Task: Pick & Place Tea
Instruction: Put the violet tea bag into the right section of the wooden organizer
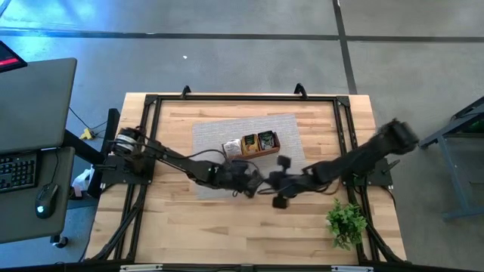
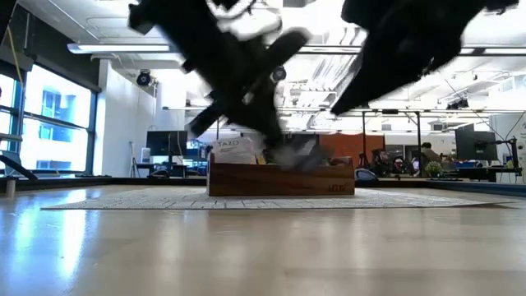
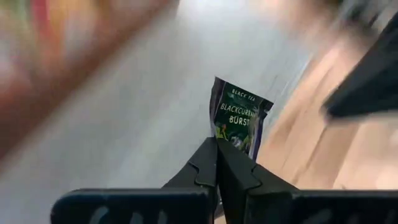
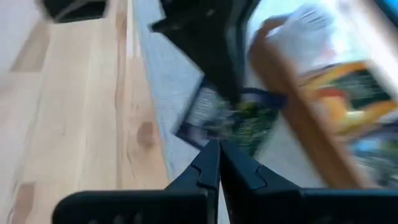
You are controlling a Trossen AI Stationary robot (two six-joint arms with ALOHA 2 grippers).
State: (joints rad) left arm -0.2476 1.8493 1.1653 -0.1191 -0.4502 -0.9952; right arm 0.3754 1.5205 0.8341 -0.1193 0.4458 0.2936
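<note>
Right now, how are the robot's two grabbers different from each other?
The left gripper pinches a dark tea sachet marked black tea by its lower edge; the right gripper is shut on nothing. In the high view the left gripper sits nearer the wooden tray, while the right one is out beside it. Both have dark fingers pressed together above the grey mat.

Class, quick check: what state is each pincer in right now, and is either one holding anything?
Left pincer: closed on a dark blackcurrant tea sachet.
Right pincer: closed, nothing visibly held, beside the wooden tray.
</note>
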